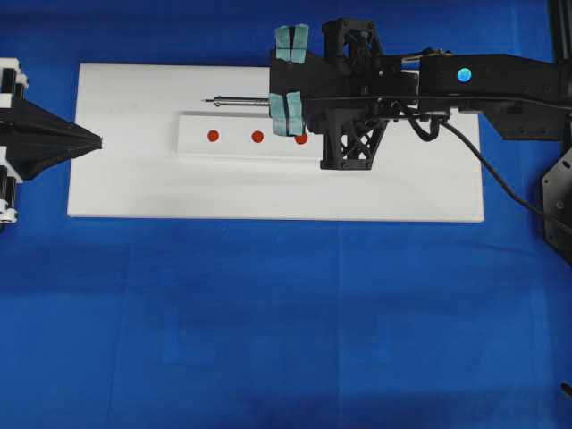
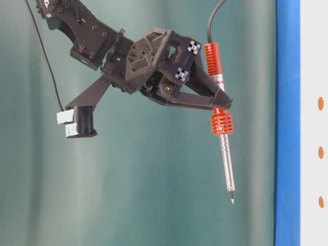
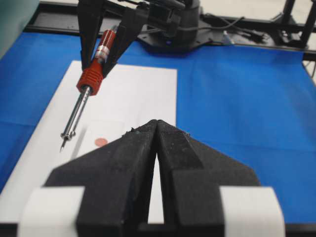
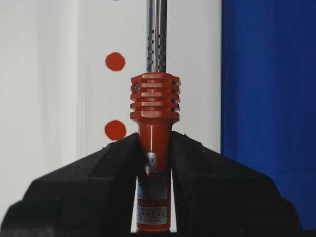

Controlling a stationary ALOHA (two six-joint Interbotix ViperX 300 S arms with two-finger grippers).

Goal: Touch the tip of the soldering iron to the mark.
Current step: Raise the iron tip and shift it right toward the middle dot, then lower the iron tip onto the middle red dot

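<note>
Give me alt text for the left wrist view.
The right gripper holds the soldering iron tilted, tip above the white board, left of a red dot. The shut left gripper fills the foreground.

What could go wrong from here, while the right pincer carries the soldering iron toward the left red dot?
1. Three alike red dots sit in a row; the tip could land on the middle dot instead of the mark.
2. The right pincer grips only the soldering iron handle, so the long shaft might pivot on contact.
3. The cord trails behind and could tug.

Bright even light, w/ foreground blur
</note>
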